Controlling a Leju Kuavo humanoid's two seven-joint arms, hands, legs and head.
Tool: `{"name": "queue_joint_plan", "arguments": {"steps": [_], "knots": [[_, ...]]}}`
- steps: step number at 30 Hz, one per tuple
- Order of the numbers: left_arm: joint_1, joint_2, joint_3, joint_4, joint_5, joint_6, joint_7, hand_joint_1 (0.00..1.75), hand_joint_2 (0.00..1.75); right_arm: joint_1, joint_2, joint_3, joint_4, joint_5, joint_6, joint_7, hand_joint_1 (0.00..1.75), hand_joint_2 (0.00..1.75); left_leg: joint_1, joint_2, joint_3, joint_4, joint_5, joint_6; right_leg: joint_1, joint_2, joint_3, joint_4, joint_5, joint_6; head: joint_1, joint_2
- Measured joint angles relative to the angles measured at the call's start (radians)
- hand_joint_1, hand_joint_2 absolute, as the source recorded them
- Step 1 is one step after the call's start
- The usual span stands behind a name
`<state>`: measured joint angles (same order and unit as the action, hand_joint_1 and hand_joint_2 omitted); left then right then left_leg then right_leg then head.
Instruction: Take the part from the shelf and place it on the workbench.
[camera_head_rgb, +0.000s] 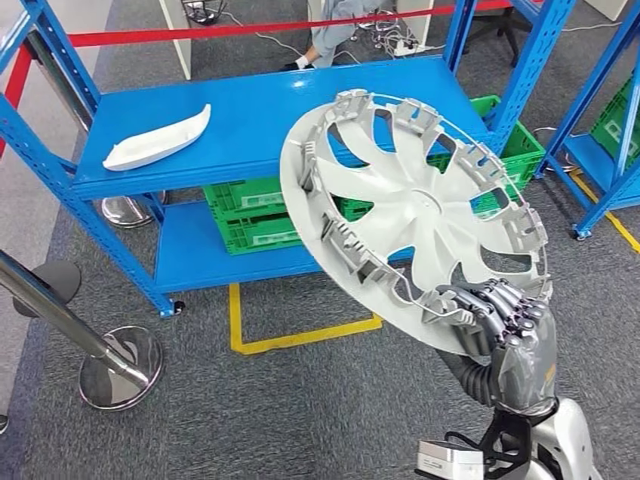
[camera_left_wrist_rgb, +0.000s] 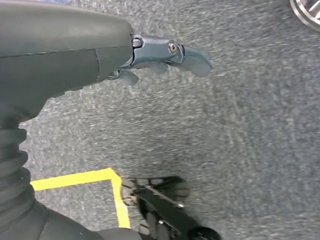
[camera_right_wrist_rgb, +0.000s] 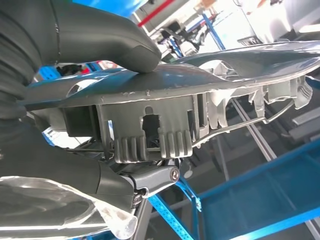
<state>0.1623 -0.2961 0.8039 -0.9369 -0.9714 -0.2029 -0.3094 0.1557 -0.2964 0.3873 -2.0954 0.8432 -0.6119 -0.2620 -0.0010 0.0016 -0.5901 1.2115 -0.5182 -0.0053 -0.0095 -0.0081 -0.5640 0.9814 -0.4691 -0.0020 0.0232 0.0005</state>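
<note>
I saw a pale grey wheel cover (camera_head_rgb: 411, 215) in the dark grey right hand (camera_head_rgb: 504, 322), a blue shelf (camera_head_rgb: 264, 125), green crates (camera_head_rgb: 249, 215), yellow floor tape (camera_head_rgb: 302, 335), speckled grey carpet (camera_head_rgb: 226, 410), and red barrier tape (camera_head_rgb: 226, 32).

Right hand clamped on the wheel cover, left hand hanging free

At the head view's lower right, the right hand (camera_head_rgb: 504, 318) grips the wheel cover (camera_head_rgb: 407, 200) by its rim (thumb on one face, fingers on the other); the left hand (camera_left_wrist_rgb: 166, 52) holds nothing, fingers loosely extended.

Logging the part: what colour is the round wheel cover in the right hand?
Silver-grey round wheel cover, clearest in the head view.
</note>
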Motion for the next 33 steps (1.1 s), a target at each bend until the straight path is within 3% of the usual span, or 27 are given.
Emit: {"name": "queue_joint_plan", "arguments": {"steps": [2,3,4,6,7,8,10,11,12,13,14,15,16,18,19,21,22,23,26,27,28,29,31,33], "knots": [[-0.003,0.016,-0.021,0.003,0.013,0.012,-0.002,0.00,1.75,0.008,0.000,-0.002,-0.008,0.010,0.000,0.009,1.75,1.75,-0.003,-0.006,0.105,-0.150,-0.001,0.013,0.002,0.001,-0.027,0.011,0.017,0.008,0.001,0.000],[-0.006,0.023,-0.031,0.006,0.019,0.019,-0.003,0.00,1.75,0.011,0.000,-0.004,-0.012,0.015,0.000,0.012,1.75,1.75,-0.005,-0.008,0.138,-0.205,-0.014,0.019,0.002,0.001,-0.035,0.014,0.027,0.013,0.001,0.000],[-0.009,0.030,-0.041,0.010,0.024,0.025,-0.003,0.00,1.75,0.014,0.000,-0.006,-0.016,0.021,0.000,0.016,1.75,1.75,-0.008,-0.009,0.153,-0.238,-0.024,0.023,0.002,0.001,-0.042,0.014,0.037,0.020,0.001,0.000],[-0.011,0.039,-0.061,0.020,0.036,0.038,-0.003,0.00,1.75,0.024,-0.001,-0.011,-0.026,0.033,0.000,0.023,1.75,1.75,-0.009,-0.004,0.140,-0.253,-0.013,0.031,-0.001,0.003,-0.055,0.015,0.048,0.033,0.001,0.000],[-0.011,0.043,-0.072,0.025,0.043,0.043,-0.002,0.00,1.75,0.029,-0.001,-0.013,-0.030,0.037,0.000,0.026,1.75,1.75,-0.008,0.000,0.128,-0.257,0.000,0.038,-0.001,0.004,-0.066,0.027,0.030,0.038,0.002,0.000],[-0.011,0.047,-0.081,0.029,0.047,0.046,-0.002,0.00,1.75,0.033,-0.002,-0.016,-0.033,0.041,0.000,0.028,1.75,1.75,-0.006,0.005,0.114,-0.260,0.013,0.044,-0.002,0.006,-0.079,0.054,-0.007,0.042,0.003,0.000],[-0.012,0.051,-0.098,0.035,0.051,0.048,-0.002,0.00,1.75,0.039,-0.004,-0.020,-0.036,0.044,0.000,0.031,1.75,1.75,-0.006,0.012,0.084,-0.260,0.038,0.052,-0.003,0.007,-0.109,0.163,-0.111,0.048,0.006,0.000],[-0.012,0.052,-0.104,0.038,0.051,0.048,-0.002,0.00,1.75,0.041,-0.005,-0.021,-0.036,0.045,0.000,0.031,1.75,1.75,-0.007,0.016,0.068,-0.258,0.051,0.052,-0.004,0.006,-0.119,0.228,-0.142,0.051,0.006,0.000],[-0.012,0.053,-0.109,0.041,0.052,0.049,-0.002,0.00,1.75,0.043,-0.005,-0.022,-0.037,0.046,0.000,0.032,1.75,1.75,-0.008,0.020,0.051,-0.255,0.063,0.052,-0.004,0.006,-0.122,0.279,-0.148,0.054,0.006,0.000],[-0.012,0.054,-0.113,0.044,0.052,0.049,-0.002,0.00,1.75,0.045,-0.005,-0.023,-0.037,0.046,0.000,0.032,1.75,1.75,-0.008,0.024,0.033,-0.252,0.076,0.051,-0.004,0.006,-0.111,0.305,-0.128,0.056,0.006,0.000],[-0.012,0.055,-0.116,0.047,0.052,0.050,-0.002,0.00,1.75,0.046,-0.006,-0.024,-0.037,0.047,0.000,0.033,1.75,1.75,-0.008,0.028,0.014,-0.247,0.087,0.048,-0.004,0.006,-0.085,0.295,-0.095,0.057,0.006,0.000],[-0.013,0.056,-0.119,0.049,0.052,0.050,-0.002,0.00,1.75,0.046,-0.006,-0.025,-0.037,0.047,0.000,0.033,1.75,1.75,-0.008,0.031,-0.001,-0.241,0.096,0.045,-0.005,0.003,-0.041,0.252,-0.066,0.058,0.006,0.000],[-0.013,0.058,-0.121,0.051,0.052,0.050,-0.002,0.00,1.75,0.046,-0.006,-0.026,-0.038,0.047,0.000,0.034,1.75,1.75,-0.010,0.032,-0.015,-0.234,0.105,0.041,-0.007,-0.003,0.019,0.179,-0.058,0.059,0.006,0.000],[-0.014,0.061,-0.125,0.052,0.052,0.051,-0.002,0.00,1.75,0.047,-0.006,-0.027,-0.042,0.047,0.000,0.035,1.75,1.75,-0.015,0.034,-0.031,-0.220,0.122,0.032,-0.007,-0.011,0.125,0.028,-0.087,0.051,0.007,0.000],[-0.014,0.063,-0.126,0.053,0.052,0.051,-0.002,0.00,1.75,0.048,-0.006,-0.027,-0.044,0.047,0.000,0.035,1.75,1.75,-0.016,0.034,-0.037,-0.216,0.132,0.029,-0.005,-0.013,0.149,-0.014,-0.103,0.045,0.007,0.000],[-0.013,0.066,-0.127,0.055,0.052,0.051,-0.002,0.00,1.75,0.051,-0.006,-0.027,-0.046,0.047,0.000,0.035,1.75,1.75,-0.014,0.034,-0.047,-0.212,0.146,0.020,-0.004,-0.010,0.137,-0.023,-0.099,0.028,0.007,0.000],[-0.011,0.069,-0.128,0.057,0.052,0.051,-0.002,0.00,1.75,0.051,-0.006,-0.027,-0.047,0.048,0.000,0.035,1.75,1.75,-0.012,0.030,-0.054,-0.200,0.131,0.013,-0.004,-0.010,0.126,-0.021,-0.090,0.020,0.006,0.000],[-0.009,0.070,-0.129,0.058,0.053,0.052,-0.001,0.00,1.75,0.052,-0.006,-0.028,-0.047,0.048,0.000,0.036,1.75,1.75,-0.010,0.023,-0.062,-0.171,0.094,0.006,-0.005,-0.009,0.114,-0.021,-0.079,0.011,0.005,0.000],[-0.005,0.068,-0.136,0.061,0.064,0.060,0.013,0.00,1.75,0.057,-0.006,-0.029,-0.049,0.055,-0.002,0.039,1.75,1.75,-0.005,0.009,-0.091,0.003,-0.068,-0.007,-0.003,-0.003,0.074,-0.018,-0.041,-0.002,0.000,0.000],[-0.005,0.066,-0.139,0.062,0.068,0.063,0.019,0.00,1.75,0.060,-0.006,-0.031,-0.051,0.057,-0.002,0.040,1.75,1.75,-0.004,0.008,-0.093,0.053,-0.087,-0.007,-0.001,0.001,0.058,-0.016,-0.028,-0.003,-0.001,0.000],[-0.004,0.064,-0.143,0.062,0.071,0.065,0.026,0.00,1.75,0.065,-0.006,-0.033,-0.054,0.061,-0.003,0.042,1.75,1.75,-0.004,0.007,-0.083,0.078,-0.083,-0.005,0.000,0.006,0.040,-0.012,-0.015,-0.002,-0.001,0.000],[-0.002,0.062,-0.148,0.061,0.074,0.066,0.031,0.00,1.75,0.070,-0.006,-0.035,-0.056,0.064,-0.003,0.043,1.75,1.75,-0.004,0.005,-0.058,0.067,-0.060,0.000,0.002,0.012,0.021,-0.008,-0.004,-0.002,-0.001,0.000],[0.001,0.060,-0.158,0.059,0.082,0.066,0.041,0.00,1.75,0.080,-0.006,-0.040,-0.062,0.071,-0.003,0.048,1.75,1.75,-0.009,-0.020,0.034,-0.045,-0.011,0.023,0.005,0.027,-0.011,-0.001,0.015,0.000,-0.001,0.000],[0.005,0.059,-0.167,0.055,0.093,0.066,0.049,0.00,1.75,0.086,-0.006,-0.043,-0.070,0.078,-0.003,0.053,1.75,1.75,-0.015,-0.058,0.130,-0.191,-0.010,0.045,0.009,0.042,-0.031,0.002,0.033,0.006,0.000,0.000]]}}
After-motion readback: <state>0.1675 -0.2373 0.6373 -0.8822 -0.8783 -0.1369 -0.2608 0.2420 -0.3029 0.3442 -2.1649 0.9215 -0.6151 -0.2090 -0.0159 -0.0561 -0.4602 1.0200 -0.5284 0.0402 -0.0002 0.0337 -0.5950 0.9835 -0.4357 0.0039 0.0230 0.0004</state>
